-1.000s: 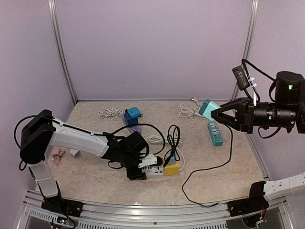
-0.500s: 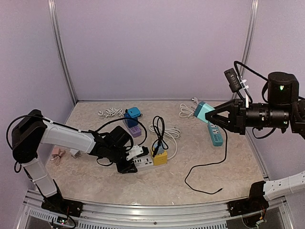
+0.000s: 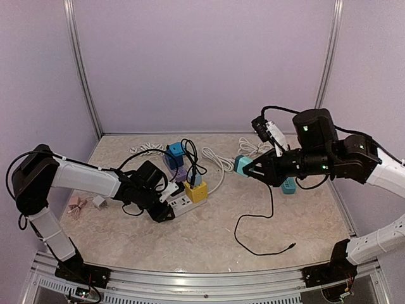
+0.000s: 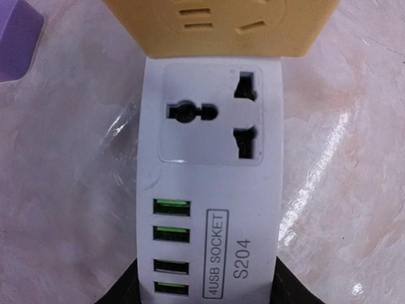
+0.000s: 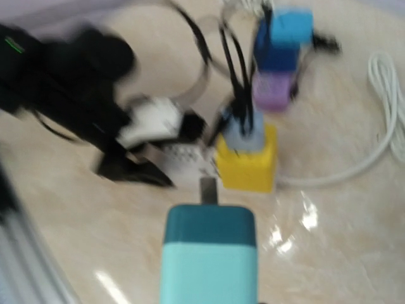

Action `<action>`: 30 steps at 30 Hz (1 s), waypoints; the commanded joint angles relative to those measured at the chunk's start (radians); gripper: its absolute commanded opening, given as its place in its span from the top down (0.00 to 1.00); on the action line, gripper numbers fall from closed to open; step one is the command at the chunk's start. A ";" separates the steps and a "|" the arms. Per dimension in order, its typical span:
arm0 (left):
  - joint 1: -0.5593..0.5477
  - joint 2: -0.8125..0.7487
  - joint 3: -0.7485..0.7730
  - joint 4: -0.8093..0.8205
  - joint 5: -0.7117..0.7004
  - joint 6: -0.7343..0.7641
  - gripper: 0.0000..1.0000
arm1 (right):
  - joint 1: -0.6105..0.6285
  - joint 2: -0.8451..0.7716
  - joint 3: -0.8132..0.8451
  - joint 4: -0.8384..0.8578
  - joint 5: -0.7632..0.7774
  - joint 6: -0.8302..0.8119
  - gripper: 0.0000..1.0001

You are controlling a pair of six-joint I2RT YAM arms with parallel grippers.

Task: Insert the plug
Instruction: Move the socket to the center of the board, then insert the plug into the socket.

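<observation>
While the left gripper (image 3: 166,208) pinches the near end of the white USB power strip (image 3: 181,202), the right gripper (image 3: 249,168) holds the teal plug (image 3: 240,164) in the air right of table centre, well apart from the strip.

Left wrist view: dark fingers (image 4: 120,292) sit narrow on both sides of the strip's end. The strip lies flat on the table (image 3: 126,244), left of centre, universal socket (image 4: 209,114) facing up, four green USB ports (image 4: 171,244) below it.

Yellow cube adapter (image 3: 195,192) sits on the strip's far end, a looped black cord (image 3: 190,155) rising from its top. Purple adapter (image 3: 180,174) and blue adapter (image 3: 176,152) are just behind, toward the back edge.

Right fingers are closed narrow on the plug body. The right wrist view is blurred but shows a metal prong (image 5: 207,189) at the plug's front, pointing toward the yellow cube.

Black cable (image 3: 256,231) hangs from under the right gripper, its loose end on the table near the front right. Teal power strip (image 3: 288,185) lies behind the right arm, mostly hidden.
</observation>
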 commanded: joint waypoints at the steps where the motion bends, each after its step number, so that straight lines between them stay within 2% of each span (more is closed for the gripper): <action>1: 0.022 -0.029 -0.019 0.019 0.106 -0.018 0.40 | -0.014 0.084 -0.095 0.121 0.002 -0.074 1.00; 4: 0.038 -0.079 -0.016 0.003 0.158 0.035 0.31 | -0.013 0.101 -0.196 0.233 -0.049 -0.137 1.00; 9: 0.049 -0.135 0.055 -0.086 0.221 0.162 0.24 | -0.014 0.101 -0.361 0.402 -0.032 -0.206 1.00; 14: 0.055 -0.143 0.121 -0.211 0.262 0.274 0.23 | -0.013 0.146 -0.431 0.496 -0.060 -0.201 1.00; 19: 0.111 -0.187 0.205 -0.380 0.255 0.408 0.25 | -0.014 0.210 -0.445 0.532 -0.086 -0.207 1.00; 23: 0.191 -0.242 0.305 -0.581 0.229 0.513 0.25 | -0.014 0.228 -0.466 0.565 -0.106 -0.216 1.00; 26: 0.237 -0.317 0.390 -0.791 0.161 0.706 0.25 | -0.013 0.223 -0.498 0.604 -0.120 -0.249 1.00; 30: 0.246 -0.389 0.520 -1.034 0.115 0.940 0.23 | -0.014 0.229 -0.526 0.648 -0.127 -0.244 1.00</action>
